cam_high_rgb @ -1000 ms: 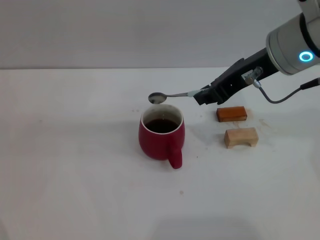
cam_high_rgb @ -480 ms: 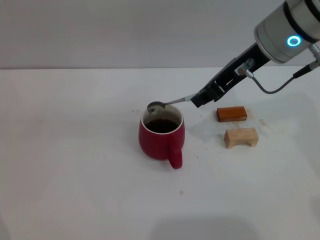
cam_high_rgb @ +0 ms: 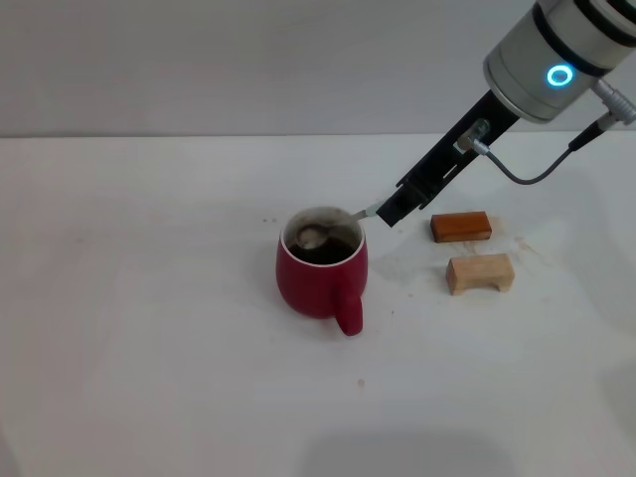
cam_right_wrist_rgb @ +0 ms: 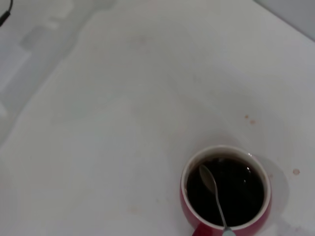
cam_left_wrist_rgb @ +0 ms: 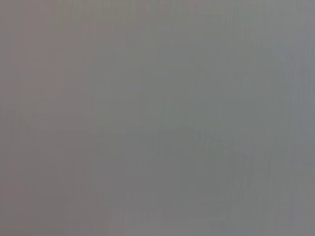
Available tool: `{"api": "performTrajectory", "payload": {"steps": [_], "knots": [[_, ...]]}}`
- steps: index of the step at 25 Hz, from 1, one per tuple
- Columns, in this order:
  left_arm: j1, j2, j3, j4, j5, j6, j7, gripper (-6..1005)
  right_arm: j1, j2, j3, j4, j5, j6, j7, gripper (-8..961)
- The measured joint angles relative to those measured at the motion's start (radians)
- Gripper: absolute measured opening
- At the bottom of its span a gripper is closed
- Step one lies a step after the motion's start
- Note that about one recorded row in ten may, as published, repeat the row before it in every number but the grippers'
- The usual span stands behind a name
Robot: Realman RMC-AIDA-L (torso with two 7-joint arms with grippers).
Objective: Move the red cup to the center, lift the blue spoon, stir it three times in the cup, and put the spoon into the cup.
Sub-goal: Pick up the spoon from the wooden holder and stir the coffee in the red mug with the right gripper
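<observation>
Red cup [cam_high_rgb: 321, 266] sat upright near the middle of the white table [cam_high_rgb: 149, 328], dark liquid inside, handle toward the near edge. Blue spoon [cam_high_rgb: 333, 227] slanted down over the rim, its metal bowl dipped into the liquid. Right gripper [cam_high_rgb: 390, 211] was clamped on the spoon's handle, just right of the cup. Right of that lay an orange-brown block [cam_high_rgb: 460, 227] and a pale wooden block [cam_high_rgb: 479, 272].
</observation>
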Motion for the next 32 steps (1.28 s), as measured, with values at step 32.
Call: {"api": "performTrajectory", "payload": {"steps": [32], "knots": [[-0.008,-0.006,0.002,-0.016,0.003,0.017,-0.018,863,0.191,0.042,-0.021,-0.335,-0.159,-0.147,-0.102,126]]}}
